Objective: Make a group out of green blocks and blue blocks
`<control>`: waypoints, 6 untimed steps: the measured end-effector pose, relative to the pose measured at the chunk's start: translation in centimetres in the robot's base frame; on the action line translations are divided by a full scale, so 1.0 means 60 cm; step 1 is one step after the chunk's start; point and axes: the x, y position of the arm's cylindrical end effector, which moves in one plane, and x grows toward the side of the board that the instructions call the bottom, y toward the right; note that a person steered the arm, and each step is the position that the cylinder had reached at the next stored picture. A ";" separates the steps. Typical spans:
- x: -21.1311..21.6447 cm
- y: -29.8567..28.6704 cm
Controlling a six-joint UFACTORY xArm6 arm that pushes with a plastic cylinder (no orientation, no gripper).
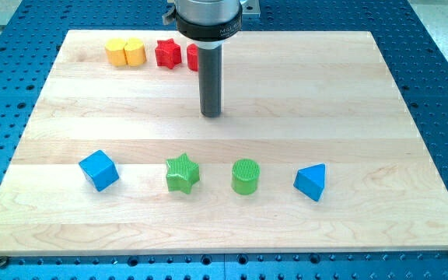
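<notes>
Tip above the row of blue and green blocks
The tip [211, 114] has no gripper and holds nothing; blue cube [99, 169], green star [182, 173], green cylinder [246, 176], blue wedge [311, 182] lie toward the view's bottom, well apart

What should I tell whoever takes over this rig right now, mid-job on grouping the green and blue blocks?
My tip sits on the board above the row of blocks, touching none of them.
Along the view's bottom, left to right, spaced apart: blue cube, green star, green cylinder, blue wedge.
At the view's top: two yellow blocks touching, a red star, and another red block partly hidden behind the rod.
Done: nothing grouped yet.
Left: push the four green and blue blocks together, probably the outer blue ones inward.
</notes>
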 end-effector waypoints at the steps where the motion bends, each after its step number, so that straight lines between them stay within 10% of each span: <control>1: 0.000 0.000; 3: 0.017 -0.055; 6: 0.168 -0.450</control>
